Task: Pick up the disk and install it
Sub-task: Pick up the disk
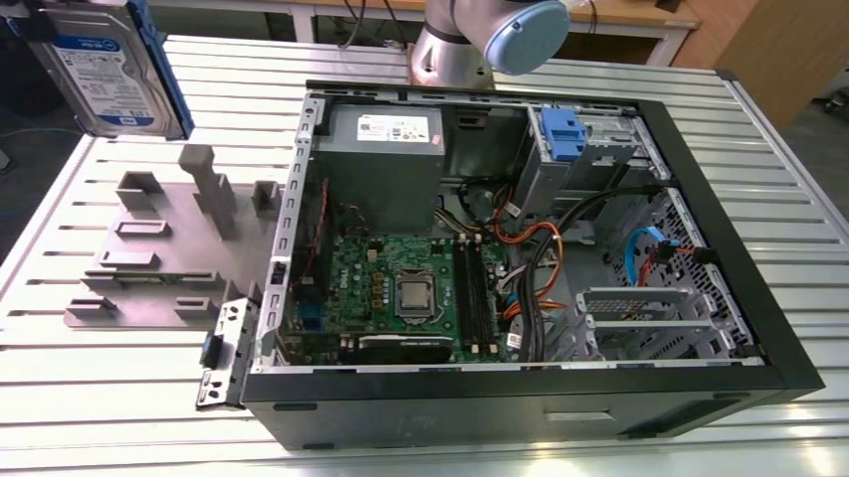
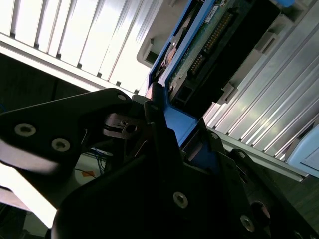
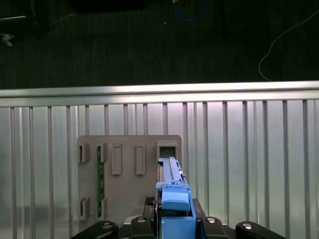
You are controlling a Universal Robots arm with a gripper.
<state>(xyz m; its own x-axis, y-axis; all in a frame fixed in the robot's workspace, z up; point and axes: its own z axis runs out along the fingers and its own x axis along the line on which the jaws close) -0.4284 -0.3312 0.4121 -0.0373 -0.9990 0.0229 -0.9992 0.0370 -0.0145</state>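
One silver hard drive in blue plastic carrier (image 1: 106, 70), edges clamped in my end effector (image 3: 175, 224), above grey slotted fixture plate (image 3: 127, 199), ribbed metal bench (image 3: 249, 159) around.

I work in a robotics lab: a ribbed aluminium tabletop (image 1: 106, 397) carries an opened computer case (image 1: 531, 412) and a grey fixture plate (image 1: 146, 268), with dark carpet (image 3: 124, 50) below and a wooden desk (image 1: 623, 18) behind.

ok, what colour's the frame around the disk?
Blue; the disk shows it best in the first wrist view.
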